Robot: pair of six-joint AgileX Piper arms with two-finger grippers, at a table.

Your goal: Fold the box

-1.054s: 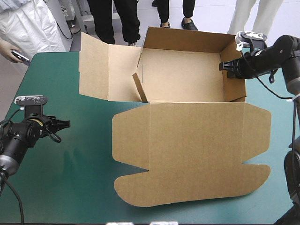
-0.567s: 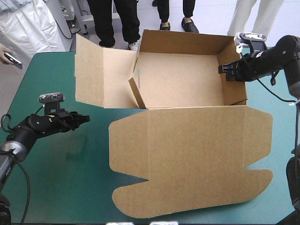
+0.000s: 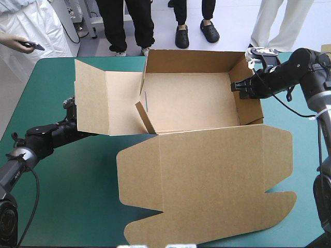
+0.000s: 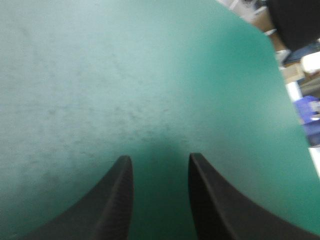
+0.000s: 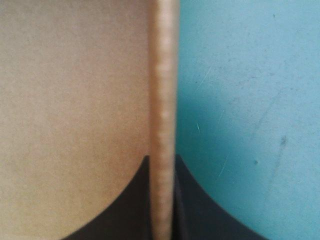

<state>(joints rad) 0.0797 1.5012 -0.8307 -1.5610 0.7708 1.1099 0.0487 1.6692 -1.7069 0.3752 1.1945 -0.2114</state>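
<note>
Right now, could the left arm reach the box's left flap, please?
Probably yes: the left tool, open, lies close behind the flap, at its outer edge, and only bare cover shows ahead of it.

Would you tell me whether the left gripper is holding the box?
No, the left gripper stands open over the bare teal-green cover, with nothing between its fingers.

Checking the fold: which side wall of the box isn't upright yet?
The left wall, splayed outward; the right wall stands upright, pinched by the right gripper.
</note>
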